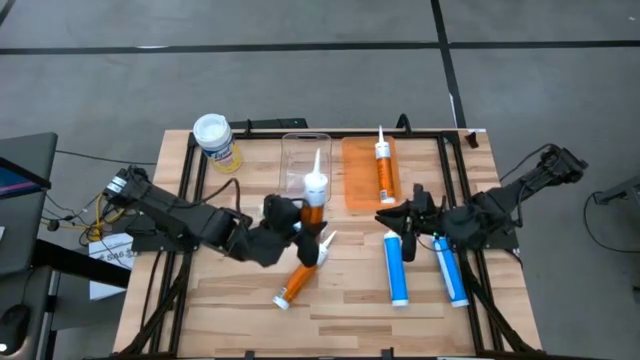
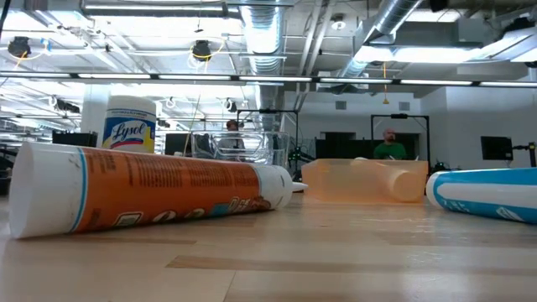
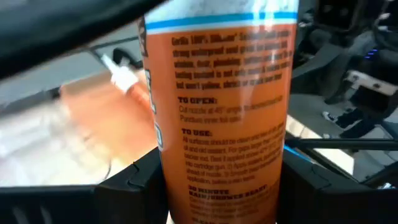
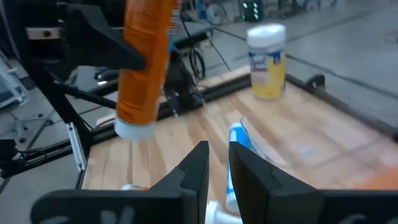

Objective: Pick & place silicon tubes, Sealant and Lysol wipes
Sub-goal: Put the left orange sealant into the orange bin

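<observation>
Wooden slat worktop (image 1: pixel 340 290) on a grey shop floor, with an open-ceiling workshop full of ducts and lights behind it, and a couple of people way off at the back in the low view. The left gripper (image 1: pixel 297 222) sits near the middle of the worktop, clamped on an orange sealant tube (image 1: pixel 314 200) that it holds upright off the surface, nozzle up, right in front of the clear plastic bin (image 1: pixel 304 150). The left wrist view is basically all orange label between the two dark fingers (image 3: pixel 127 186). A second orange tube (image 1: pixel 301 272) lies flat just beside that gripper, cap end toward the front edge. The Lysol wipes (image 1: pixel 216 140) stand upright at the far left corner, well apart from both arms. A third orange tube (image 1: pixel 384 168) lies in an orange tray (image 1: pixel 356 172) next to the bin. The right gripper (image 1: pixel 402 218) hovers at the near edge of the tray with its fingers nearly together and nothing between them, above the top of one of two blue tubes (image 1: pixel 397 268) lying side by side.
</observation>
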Controlling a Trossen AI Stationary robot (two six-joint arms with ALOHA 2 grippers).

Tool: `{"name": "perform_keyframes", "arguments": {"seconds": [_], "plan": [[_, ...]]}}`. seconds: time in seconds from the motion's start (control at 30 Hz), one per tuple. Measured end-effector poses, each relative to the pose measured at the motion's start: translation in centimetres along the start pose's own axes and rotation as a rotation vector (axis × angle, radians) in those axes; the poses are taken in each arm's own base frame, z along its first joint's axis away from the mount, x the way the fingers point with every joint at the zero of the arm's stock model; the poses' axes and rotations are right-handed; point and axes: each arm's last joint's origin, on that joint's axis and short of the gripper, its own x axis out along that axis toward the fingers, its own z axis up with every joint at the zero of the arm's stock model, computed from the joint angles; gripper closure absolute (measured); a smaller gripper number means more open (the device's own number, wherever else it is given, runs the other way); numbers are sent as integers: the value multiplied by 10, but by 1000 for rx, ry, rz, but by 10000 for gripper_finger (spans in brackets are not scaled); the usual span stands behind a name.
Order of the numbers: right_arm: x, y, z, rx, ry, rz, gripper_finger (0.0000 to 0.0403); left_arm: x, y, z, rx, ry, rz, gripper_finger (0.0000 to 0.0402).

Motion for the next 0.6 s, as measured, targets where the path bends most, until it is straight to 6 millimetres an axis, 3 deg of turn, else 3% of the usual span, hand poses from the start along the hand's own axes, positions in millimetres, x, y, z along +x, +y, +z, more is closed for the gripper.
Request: {"name": "perform_keyframes", "arguments": {"seconds": [0.13,0.37,0.6], "plan": [[4,-2,7,-59,-32,37,349,10,1,5,28,-13,-19,207],[11,-9,17,-84,-71,104,337,33,-5,-7,78,1,-41,208],[20,-21,25,-57,-86,158,243,44,-6,-8,97,-15,-46,208]]}}
